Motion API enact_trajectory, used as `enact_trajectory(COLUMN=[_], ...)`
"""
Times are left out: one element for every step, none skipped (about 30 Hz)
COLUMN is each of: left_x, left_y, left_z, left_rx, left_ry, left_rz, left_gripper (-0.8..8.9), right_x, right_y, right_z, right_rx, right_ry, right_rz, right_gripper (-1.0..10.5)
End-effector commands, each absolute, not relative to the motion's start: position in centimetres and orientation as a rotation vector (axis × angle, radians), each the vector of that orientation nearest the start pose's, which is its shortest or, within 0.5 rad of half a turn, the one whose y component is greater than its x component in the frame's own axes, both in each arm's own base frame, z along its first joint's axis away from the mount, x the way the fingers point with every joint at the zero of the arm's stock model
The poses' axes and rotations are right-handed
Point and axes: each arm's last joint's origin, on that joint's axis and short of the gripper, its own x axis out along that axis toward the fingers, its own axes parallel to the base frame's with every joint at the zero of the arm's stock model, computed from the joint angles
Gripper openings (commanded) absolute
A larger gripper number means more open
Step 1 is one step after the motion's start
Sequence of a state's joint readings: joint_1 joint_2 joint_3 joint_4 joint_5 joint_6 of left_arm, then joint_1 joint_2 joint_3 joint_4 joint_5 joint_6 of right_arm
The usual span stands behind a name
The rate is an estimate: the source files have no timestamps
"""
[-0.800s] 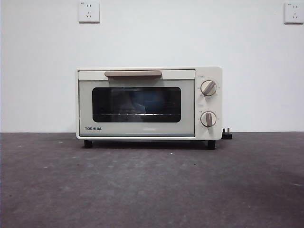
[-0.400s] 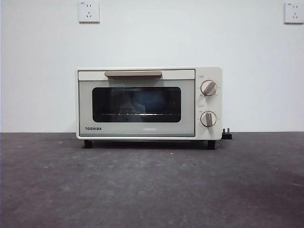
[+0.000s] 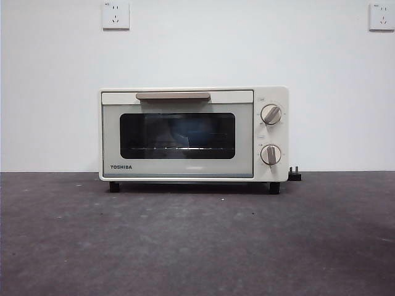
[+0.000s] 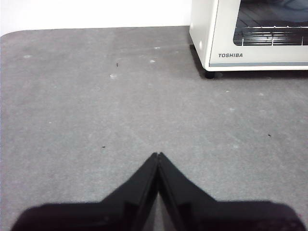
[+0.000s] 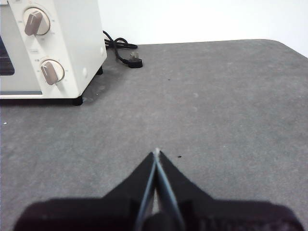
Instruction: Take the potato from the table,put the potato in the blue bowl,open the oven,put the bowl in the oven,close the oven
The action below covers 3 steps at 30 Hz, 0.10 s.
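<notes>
The cream-white oven [image 3: 179,168] stands at the back of the table [image 3: 197,240] with its door closed and its tan handle [image 3: 173,95] up. Behind the dark glass a dim blue shape [image 3: 200,128] shows, which looks like the blue bowl. The potato is hidden. My left gripper [image 4: 158,155] is shut with nothing in it, over bare table in front of and left of the oven [image 4: 250,55]. Shut and holding nothing, my right gripper [image 5: 157,151] hangs over bare table off the oven's knob side [image 5: 72,48]. Neither arm appears in the front view.
Two round knobs [image 3: 271,114] [image 3: 270,155] sit on the oven's right panel. A black cord and plug [image 5: 135,60] lie on the table behind the oven's right side. Two wall sockets [image 3: 115,15] [image 3: 381,16] are high on the white wall.
</notes>
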<state>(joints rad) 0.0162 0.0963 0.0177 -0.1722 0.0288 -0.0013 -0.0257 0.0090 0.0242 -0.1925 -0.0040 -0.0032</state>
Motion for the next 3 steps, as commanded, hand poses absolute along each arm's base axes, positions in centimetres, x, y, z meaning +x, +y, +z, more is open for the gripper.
enact_trajectory(left_x=[10.01,10.01,10.01], left_y=[0.11,0.11,0.11], left_z=[14.26,14.26,14.26], left_rx=[-0.014,-0.014,-0.014], left_ry=[0.255,0.255,0.255], left_rz=[-0.009,-0.009,-0.009], left_gripper=[-0.04,-0.04,-0.04], right_x=[9.58,9.58,9.58], right_y=[-0.24,-0.24,-0.24], right_z=[14.97,14.97,14.96], right_rx=[0.01,0.01,0.01], right_ry=[0.181,0.181,0.181], right_rz=[-0.023,-0.023,-0.023], right_gripper=[0.0,0.0,0.0])
